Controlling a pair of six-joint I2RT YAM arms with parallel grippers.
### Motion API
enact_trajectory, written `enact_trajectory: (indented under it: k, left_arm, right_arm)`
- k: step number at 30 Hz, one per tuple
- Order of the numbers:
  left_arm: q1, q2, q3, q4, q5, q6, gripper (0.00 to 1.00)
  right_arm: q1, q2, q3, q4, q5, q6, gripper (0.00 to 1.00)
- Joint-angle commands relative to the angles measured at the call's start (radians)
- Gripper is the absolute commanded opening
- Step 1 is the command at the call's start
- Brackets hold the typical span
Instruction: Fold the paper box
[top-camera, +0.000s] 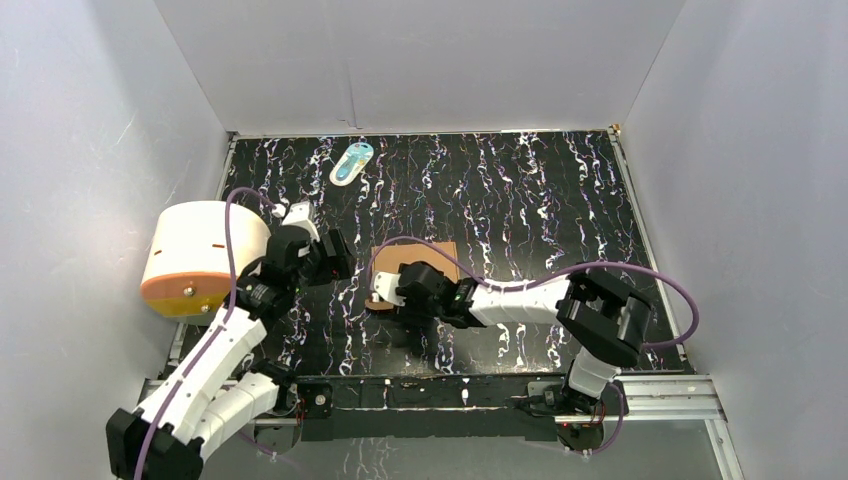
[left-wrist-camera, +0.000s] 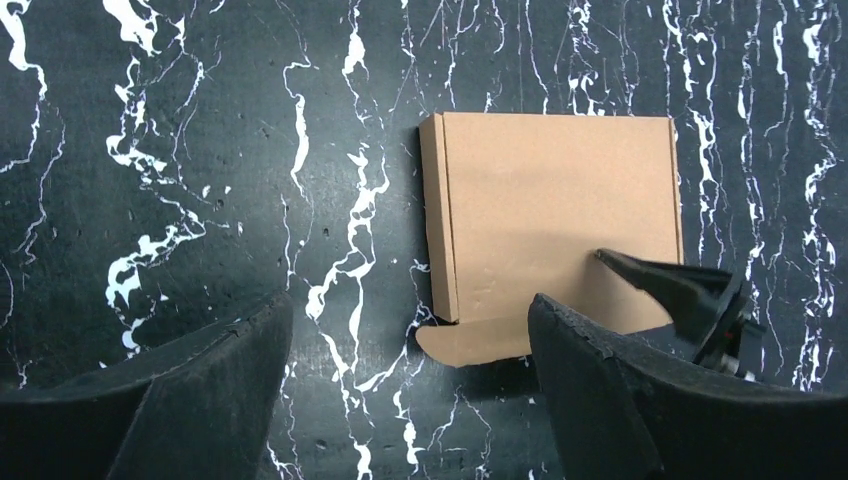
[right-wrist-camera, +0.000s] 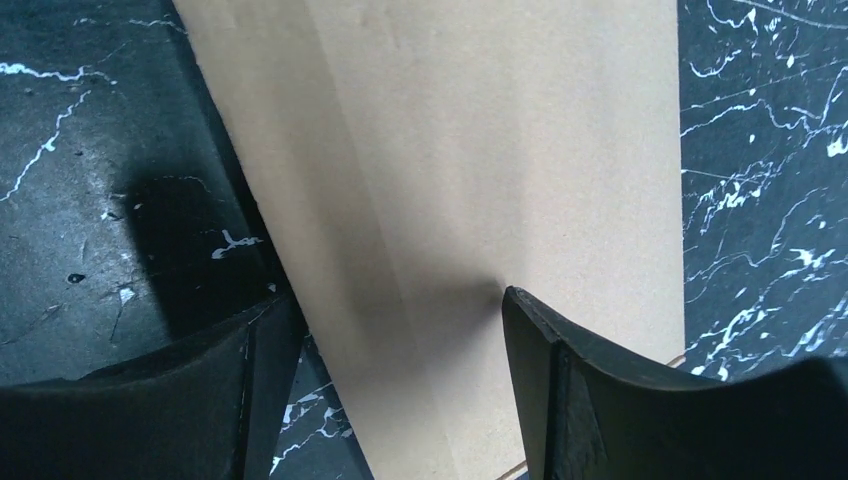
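White-and-orange cylinder (top-camera: 200, 258) at left edge of black marbled table (top-camera: 520, 190); teal-white packet (top-camera: 351, 162) near far wall

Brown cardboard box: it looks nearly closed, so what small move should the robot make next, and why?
Probably push in the rounded tab poking out at a corner of the flat brown cardboard box. Otherwise the lid lies shut, the open right claw sits over it, and the open left claw hovers near that tab.
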Motion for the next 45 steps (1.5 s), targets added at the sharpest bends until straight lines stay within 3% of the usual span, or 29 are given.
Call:
enact_trajectory:
  k: [1, 8, 14, 18, 23, 26, 32, 40, 45]
  left_arm:
    - [0.032, 0.085, 0.108, -0.006, 0.057, 0.066, 0.85]
    - [0.143, 0.166, 0.126, 0.016, 0.2, 0.119, 0.86]
    - [0.213, 0.134, 0.093, 0.016, 0.219, 0.142, 0.86]
    - [0.221, 0.119, 0.084, 0.005, 0.213, 0.153, 0.86]
    - [0.225, 0.09, 0.069, -0.005, 0.194, 0.168, 0.86]
    - [0.225, 0.057, 0.058, -0.009, 0.204, 0.166, 0.86]
    - [0.225, -0.047, 0.086, -0.049, 0.226, 0.15, 0.86]
    - [0.225, -0.118, 0.21, -0.165, 0.231, 0.167, 0.86]
    - [0.225, -0.137, 0.248, -0.193, 0.203, 0.194, 0.86]
  right_arm:
    - [0.049, 0.019, 0.034, -0.014, 0.11, -0.071, 0.8]
    - [0.122, 0.072, -0.014, 0.109, 0.284, -0.139, 0.79]
    - [0.164, 0.099, -0.051, 0.19, 0.385, -0.199, 0.64]
    - [0.182, 0.089, -0.062, 0.19, 0.405, -0.202, 0.49]
    - [0.19, 0.047, -0.058, 0.154, 0.402, -0.196, 0.2]
    - [0.189, 0.013, -0.043, 0.113, 0.38, -0.191, 0.12]
    - [0.19, -0.055, 0.055, -0.064, 0.32, -0.181, 0.0]
    - [0.177, -0.098, 0.286, -0.434, 0.13, -0.099, 0.0]
    - [0.079, -0.086, 0.49, -0.706, -0.11, -0.064, 0.0]
